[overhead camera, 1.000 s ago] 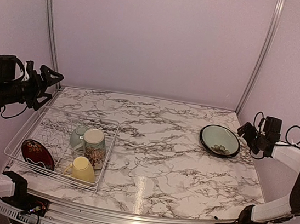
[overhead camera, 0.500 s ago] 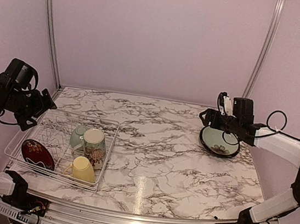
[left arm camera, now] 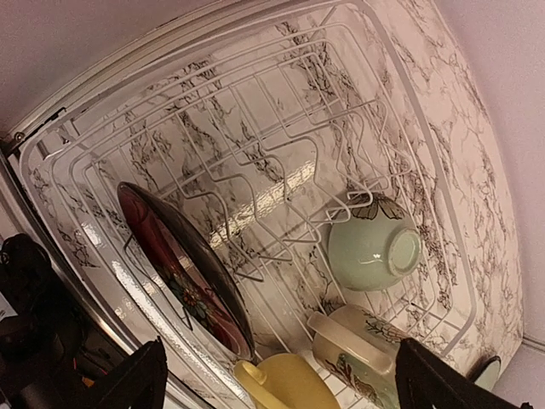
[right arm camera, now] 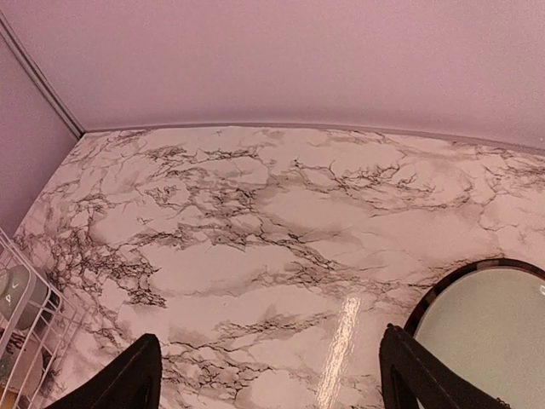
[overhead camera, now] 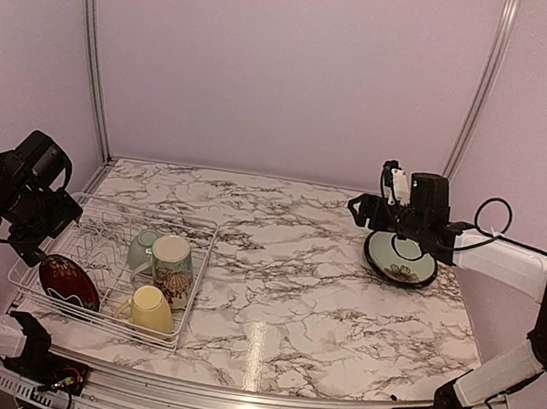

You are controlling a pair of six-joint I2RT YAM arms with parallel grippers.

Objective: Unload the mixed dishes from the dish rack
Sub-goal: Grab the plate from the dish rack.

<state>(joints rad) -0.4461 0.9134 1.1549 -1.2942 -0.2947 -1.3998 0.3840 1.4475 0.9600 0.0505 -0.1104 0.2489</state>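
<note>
- Left gripper [overhead camera: 35, 239] hangs over the left end of the dish rack [overhead camera: 152, 209]. In its wrist view the two fingers are spread wide and nothing is between them.
- Right gripper [overhead camera: 361, 211] is in the air over the marble table [overhead camera: 282, 296], near the far right side. Its fingers are also wide apart and it carries nothing.
- Done, as I judge it: one black-rimmed plate [overhead camera: 397, 264] with a pale green inside lies flat on the table at the right, well apart from the rack. I cannot tell whether this is one plate or two plates stacked.
- Left to do: four dishes are in the rack.
- Dark red patterned plate [left arm camera: 183, 256] stands on its edge between the prongs at the left end, tilted.
- Small pale green bowl [left arm camera: 370, 247] lies on its side, further to the right.
- Cream floral mug [left arm camera: 358, 358] is just beside the bowl, and the pale yellow mug [left arm camera: 285, 383] is at the near edge of the rack.
- So I would say less than half of the unloading is finished. The left gripper is closest to the red plate, and that seems the likely next dish.
</note>
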